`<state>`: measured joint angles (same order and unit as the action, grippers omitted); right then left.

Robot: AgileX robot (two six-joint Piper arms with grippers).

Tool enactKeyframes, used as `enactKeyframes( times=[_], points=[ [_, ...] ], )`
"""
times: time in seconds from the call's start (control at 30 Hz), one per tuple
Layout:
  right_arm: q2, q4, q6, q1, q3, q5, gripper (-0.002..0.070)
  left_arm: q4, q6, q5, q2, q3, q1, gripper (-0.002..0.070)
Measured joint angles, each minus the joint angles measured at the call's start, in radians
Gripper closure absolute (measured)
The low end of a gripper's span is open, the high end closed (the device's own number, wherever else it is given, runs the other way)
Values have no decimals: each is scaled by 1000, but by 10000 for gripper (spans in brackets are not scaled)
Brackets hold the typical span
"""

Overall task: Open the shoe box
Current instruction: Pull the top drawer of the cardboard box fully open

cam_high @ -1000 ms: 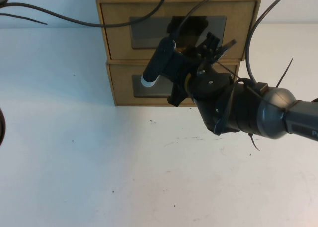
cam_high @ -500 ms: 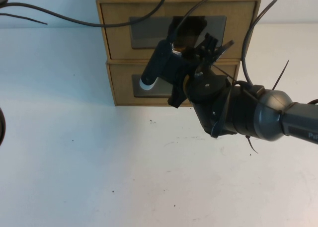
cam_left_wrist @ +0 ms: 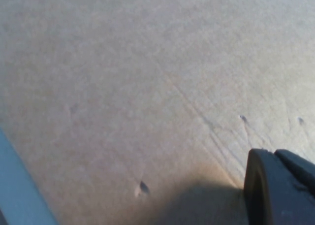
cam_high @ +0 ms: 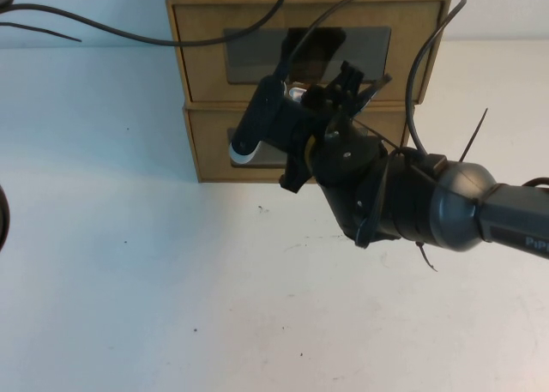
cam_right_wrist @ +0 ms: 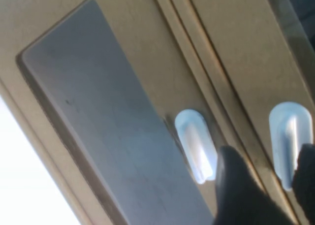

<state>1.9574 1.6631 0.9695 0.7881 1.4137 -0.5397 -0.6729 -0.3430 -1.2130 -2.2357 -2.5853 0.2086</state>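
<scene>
Where right gripper [cam_high: 362, 78] hovers, shoe box [cam_high: 208, 152] beyond

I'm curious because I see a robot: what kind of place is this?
Probably a robot test lab: a plain white table, two stacked brown cardboard shoe boxes, loose black cables. The right end effector hovers open at the boxes' fronts; the left end effector sits near a tan surface.

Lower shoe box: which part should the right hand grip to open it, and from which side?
Grip the translucent oval pull tab beside the grey window, coming head-on at the lower shoe box: the tab alone seems to stand out from flat cardboard. The open right hand hovers before it; the left hand is close over a tan surface.
</scene>
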Motion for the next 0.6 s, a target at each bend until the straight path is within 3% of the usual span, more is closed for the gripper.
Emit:
enactKeyframes(
  times=[0.6],
  points=[
    [22,5,-52,-5,40,0,456,0,0,0,0,0,0,680]
  ],
)
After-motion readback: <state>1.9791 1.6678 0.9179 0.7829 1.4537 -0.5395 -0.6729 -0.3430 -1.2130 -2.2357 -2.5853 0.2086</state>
